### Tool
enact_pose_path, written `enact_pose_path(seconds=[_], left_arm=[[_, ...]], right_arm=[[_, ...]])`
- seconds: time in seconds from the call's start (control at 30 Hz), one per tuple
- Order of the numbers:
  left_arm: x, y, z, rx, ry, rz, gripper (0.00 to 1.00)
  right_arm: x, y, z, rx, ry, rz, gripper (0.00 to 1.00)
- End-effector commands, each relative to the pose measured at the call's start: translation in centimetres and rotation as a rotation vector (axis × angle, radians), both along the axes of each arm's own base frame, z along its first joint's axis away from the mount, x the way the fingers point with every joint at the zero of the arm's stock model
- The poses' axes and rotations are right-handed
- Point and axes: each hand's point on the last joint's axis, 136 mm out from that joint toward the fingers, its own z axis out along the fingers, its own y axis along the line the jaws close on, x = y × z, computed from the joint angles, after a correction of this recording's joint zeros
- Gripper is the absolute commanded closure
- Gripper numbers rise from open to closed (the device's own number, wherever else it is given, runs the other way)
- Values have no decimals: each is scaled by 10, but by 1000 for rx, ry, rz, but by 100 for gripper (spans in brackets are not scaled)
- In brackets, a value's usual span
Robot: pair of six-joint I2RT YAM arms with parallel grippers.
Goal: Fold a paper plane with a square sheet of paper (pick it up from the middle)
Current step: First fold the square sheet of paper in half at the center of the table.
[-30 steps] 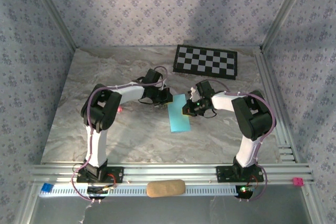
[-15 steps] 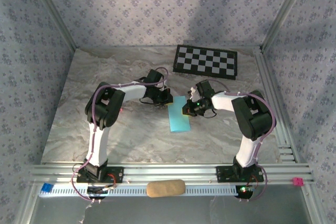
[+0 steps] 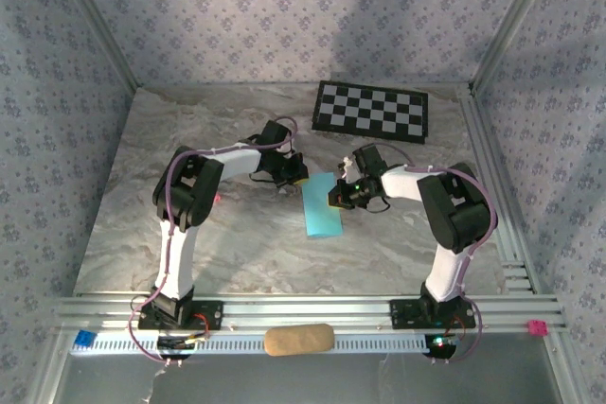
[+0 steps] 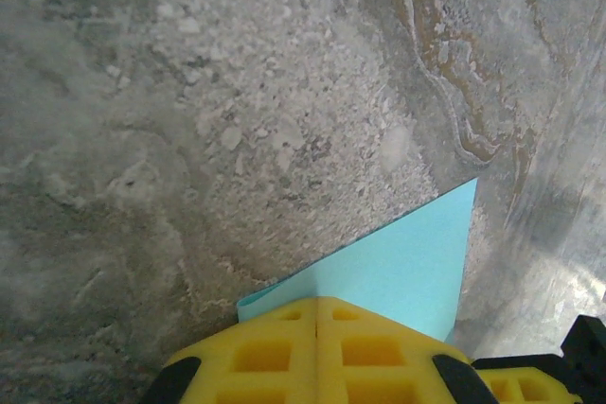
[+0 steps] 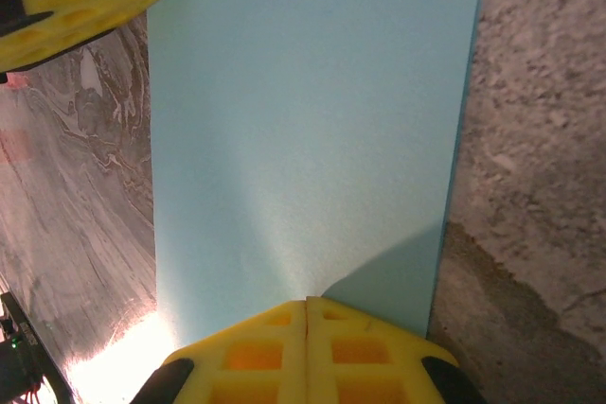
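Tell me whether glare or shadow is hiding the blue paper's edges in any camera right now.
Right wrist: glare whitens the table at lower left, and the right pincer shades the blue paper at lower right, but both long edges read clearly. Left wrist: sharp, paper corner distinct. Top external: soft shadows on the back wall, paper plainly visible.

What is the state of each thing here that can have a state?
sheet of paper, a long rectangle, seemingly folded in half, lying flat
left gripper, shut, at the paper's corner
right gripper, shut, over the paper's edge
checkerboard mat, lying flat, untouched
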Motion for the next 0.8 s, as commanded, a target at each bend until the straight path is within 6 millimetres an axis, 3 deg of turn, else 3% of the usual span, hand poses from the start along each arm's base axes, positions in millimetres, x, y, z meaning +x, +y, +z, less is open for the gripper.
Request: enact_pose_path(seconds=[0.0,0.77], left_arm=[[26,27,-24,111,-22,113,99],[46,32,-21,102,-39,192,96]], right_arm=[[-47,-50,-67,-271,188,-31,100],[-52,-59,-70,-267,198,-35,100]])
